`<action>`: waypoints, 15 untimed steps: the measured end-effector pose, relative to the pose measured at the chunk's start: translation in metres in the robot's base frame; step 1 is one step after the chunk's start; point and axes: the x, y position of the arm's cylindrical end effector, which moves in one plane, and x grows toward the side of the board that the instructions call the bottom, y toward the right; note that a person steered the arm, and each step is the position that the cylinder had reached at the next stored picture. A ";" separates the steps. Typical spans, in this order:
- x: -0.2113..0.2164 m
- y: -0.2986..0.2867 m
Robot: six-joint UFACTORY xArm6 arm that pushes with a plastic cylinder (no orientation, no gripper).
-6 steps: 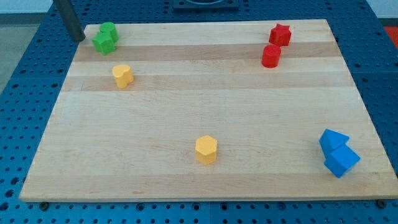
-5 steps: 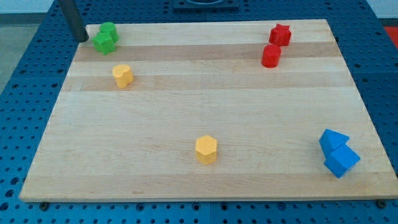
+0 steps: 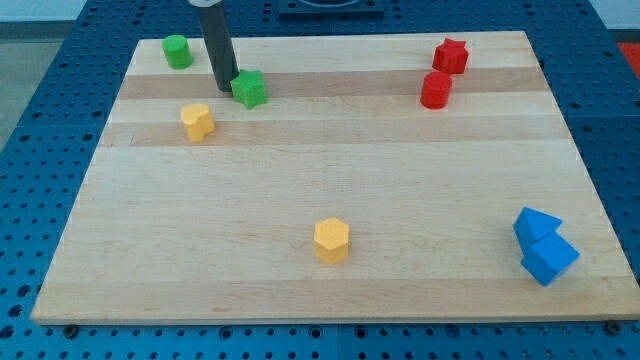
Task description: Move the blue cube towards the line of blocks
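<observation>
The blue cube sits at the board's bottom right, touching a blue triangular block just above it. My tip is at the top left of the board, touching the left side of a green star block. A green cylinder stands near the top left corner. A yellow block lies below my tip. A yellow hexagonal block lies at the bottom centre. My tip is far from the blue cube.
A red star block and a red cylinder sit at the top right. The wooden board lies on a blue perforated table.
My rod has moved right from the board's top left corner. The green star block has been pushed right and down, away from the green cylinder. The other blocks have not moved.
</observation>
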 end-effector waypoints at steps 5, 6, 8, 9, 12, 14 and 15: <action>-0.101 -0.155; -0.103 -0.142; -0.084 -0.111; -0.070 -0.093; -0.029 -0.007; -0.008 0.009; -0.002 0.000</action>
